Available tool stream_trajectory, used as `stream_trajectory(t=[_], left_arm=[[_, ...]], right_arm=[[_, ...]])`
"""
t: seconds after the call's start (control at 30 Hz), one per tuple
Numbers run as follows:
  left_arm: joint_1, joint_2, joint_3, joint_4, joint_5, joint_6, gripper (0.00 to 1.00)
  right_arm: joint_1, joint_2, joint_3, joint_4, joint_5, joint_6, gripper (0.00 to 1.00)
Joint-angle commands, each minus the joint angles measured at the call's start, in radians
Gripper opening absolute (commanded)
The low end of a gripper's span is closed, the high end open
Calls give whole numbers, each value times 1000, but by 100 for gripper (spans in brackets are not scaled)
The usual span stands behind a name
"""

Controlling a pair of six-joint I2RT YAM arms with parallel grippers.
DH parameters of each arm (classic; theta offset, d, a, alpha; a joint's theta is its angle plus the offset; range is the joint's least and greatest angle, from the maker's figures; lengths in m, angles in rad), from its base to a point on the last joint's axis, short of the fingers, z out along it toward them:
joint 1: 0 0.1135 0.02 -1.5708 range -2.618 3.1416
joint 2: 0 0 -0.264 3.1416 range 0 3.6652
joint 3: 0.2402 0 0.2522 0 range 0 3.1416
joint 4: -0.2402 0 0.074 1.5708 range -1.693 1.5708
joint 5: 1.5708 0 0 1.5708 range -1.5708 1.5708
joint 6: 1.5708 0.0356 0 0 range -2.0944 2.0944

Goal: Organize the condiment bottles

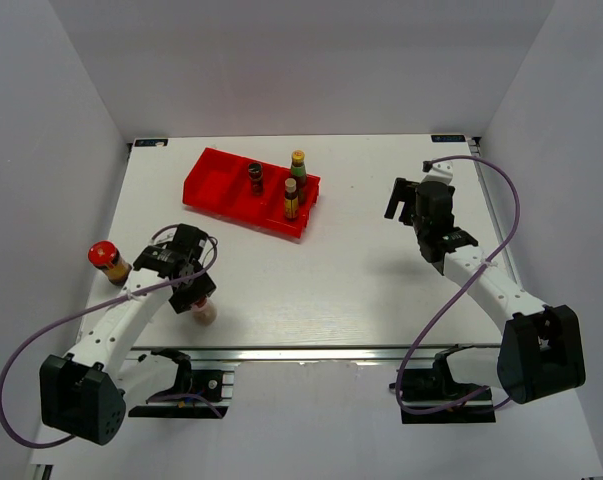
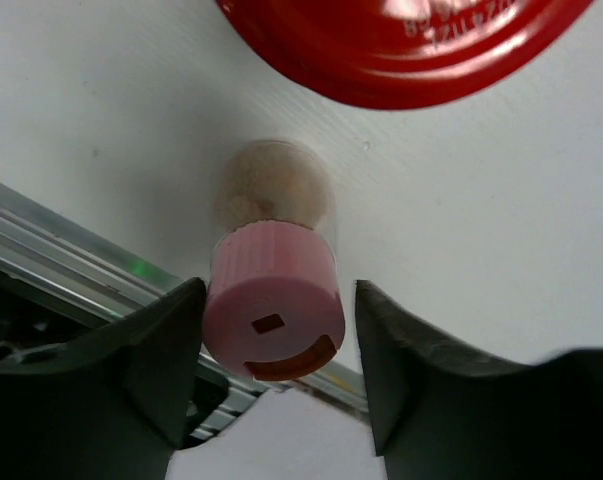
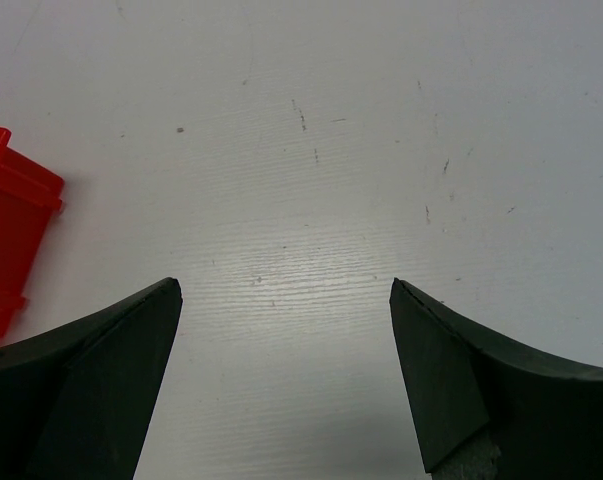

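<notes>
A pink-capped pale bottle [image 2: 273, 310] stands near the table's front edge [image 1: 205, 312]. My left gripper [image 2: 278, 290] straddles its cap, open: the left finger [image 2: 151, 350] is at the cap, while a gap shows on the right. A red-lidded brown jar [image 1: 103, 256] stands at the left edge. In the red tray [image 1: 209, 185] stand a dark-capped bottle [image 1: 255, 177], a green one [image 1: 298, 165] and a yellow-capped dark one [image 1: 291, 198]. My right gripper [image 3: 286, 290] [image 1: 401, 198] hangs open over bare table, right of the tray.
The aluminium rail [image 2: 71, 250] of the near table edge runs just beside the pink-capped bottle. A corner of the red tray [image 3: 11, 230] shows at the left of the right wrist view. White walls enclose the table on three sides.
</notes>
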Motion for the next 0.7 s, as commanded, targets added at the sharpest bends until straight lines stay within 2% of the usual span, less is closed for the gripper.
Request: stream_trajectory(t=[0.0,0.1,0.13,0.27,0.47,0.67], left_arm=[[-4,-18,6,35,-5,11,60],[-2,-22,19,27,-5,18,47],[-4,-24,24,27,-2,21,40],[-2,-39,39,43,46,47,25],[-4,-28,108,113,104,113,18],[-4,93,237,299,97,183,18]], right_arm=[[-3,-17,-4,35,25,9,89],[-5,-14,-2,32,29,7,89],[-3,-17,-2,32,31,6,89],[-5,-20,-4,32,31,6,89],[-5,-25,-2,21,29,4,89],[-3,-20,1,21,17,0,89]])
